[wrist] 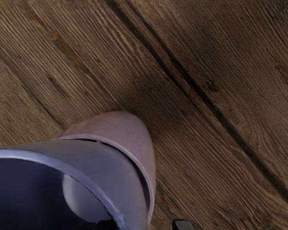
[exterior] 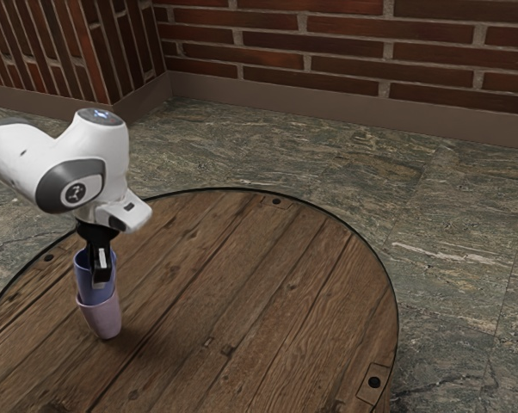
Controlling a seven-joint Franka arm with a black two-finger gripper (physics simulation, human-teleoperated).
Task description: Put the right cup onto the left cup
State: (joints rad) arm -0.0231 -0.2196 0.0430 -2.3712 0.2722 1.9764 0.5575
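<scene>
My gripper [exterior: 101,270] points down at the rim of the blue cup [exterior: 89,291], which sits partly inside the pink cup [exterior: 103,318] on the table. In the wrist view the gripper [wrist: 144,224] has its fingertips spread, one inside the blue cup [wrist: 98,155] and the other outside its wall, with a gap showing on the outer side. The pink cup [wrist: 117,127] surrounds the blue cup's lower part, whose bottom is hidden.
Both cups stand on a round wooden table [exterior: 268,284] with a dark edge. Beyond it are a stone floor [exterior: 448,224] and brick walls [exterior: 345,43].
</scene>
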